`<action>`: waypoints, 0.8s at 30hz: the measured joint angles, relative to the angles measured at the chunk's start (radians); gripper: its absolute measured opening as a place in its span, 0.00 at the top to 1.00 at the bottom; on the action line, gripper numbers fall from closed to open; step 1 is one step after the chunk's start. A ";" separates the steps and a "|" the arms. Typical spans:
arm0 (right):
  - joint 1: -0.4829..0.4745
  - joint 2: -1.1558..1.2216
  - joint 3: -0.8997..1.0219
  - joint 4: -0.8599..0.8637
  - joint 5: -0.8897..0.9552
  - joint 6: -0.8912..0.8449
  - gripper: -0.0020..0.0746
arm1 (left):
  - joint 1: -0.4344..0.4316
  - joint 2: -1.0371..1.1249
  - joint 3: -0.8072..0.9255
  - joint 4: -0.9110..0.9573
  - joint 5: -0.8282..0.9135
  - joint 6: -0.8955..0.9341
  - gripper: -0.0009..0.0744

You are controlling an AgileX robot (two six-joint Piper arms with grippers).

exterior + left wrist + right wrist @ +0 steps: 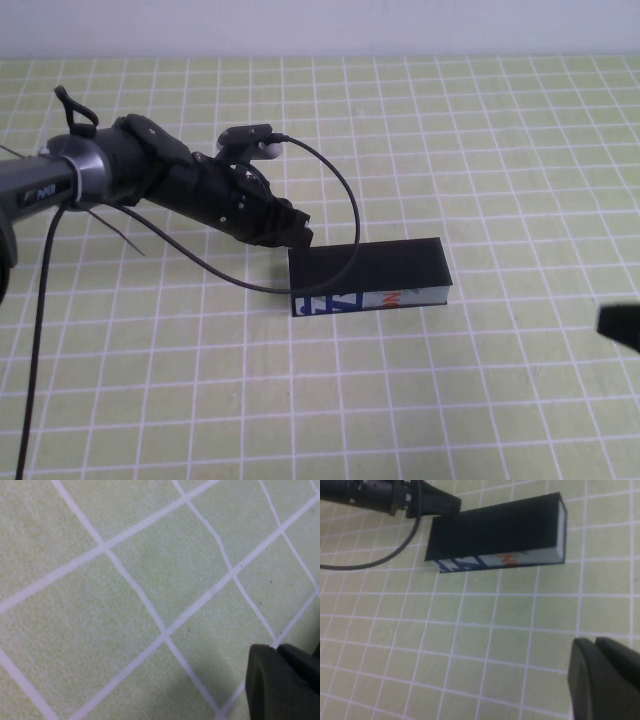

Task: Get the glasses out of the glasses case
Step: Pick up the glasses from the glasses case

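- Nearest the camera, at the right edge of the high view, the right gripper (620,328) hovers over bare mat, well apart from the glasses case. Its fingers (600,680) are closed together and hold nothing.
- Mid-table, the glasses case (370,276) lies flat on the green gridded mat (480,420) with its lid closed. Its white front strip (375,299) with blue and orange marks faces the robot.
- The glasses are not visible; judged from the closed lid and the task, they are inside the case.
- Beyond the case's left end, the left gripper (290,235) sits low at the far left corner of the lid, touching it or just beside it. Its fingers are closed together; the left wrist view shows only mat and two dark fingertips (280,685). Nothing is seen held.
- A black cable (345,200) loops from the left wrist across the lid.
- Risk: the case is light and unrestrained. A push at one corner would likely slide or turn it rather than lift the lid.
- Risk: the draped cable could snag the lid edge and drag the case.
- Risk: a lid flipped up fast could tip the case and spill the glasses.
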 joint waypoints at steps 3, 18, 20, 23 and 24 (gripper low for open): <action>0.062 0.155 -0.134 -0.002 0.007 -0.044 1.00 | 0.009 0.000 0.000 0.001 0.004 0.000 0.99; 0.610 0.689 -0.470 -0.606 -0.239 -0.211 0.96 | 0.013 0.000 0.000 0.001 0.021 -0.001 0.99; 0.618 0.735 -0.470 -0.641 -0.283 -0.261 0.89 | 0.013 0.000 0.000 0.001 0.023 -0.001 0.99; 0.618 0.788 -0.470 -0.672 -0.352 -0.306 0.74 | 0.013 0.000 0.000 0.001 0.023 -0.001 0.99; 0.618 0.805 -0.470 -0.684 -0.378 -0.313 0.69 | 0.013 0.000 0.000 0.001 0.023 -0.001 0.99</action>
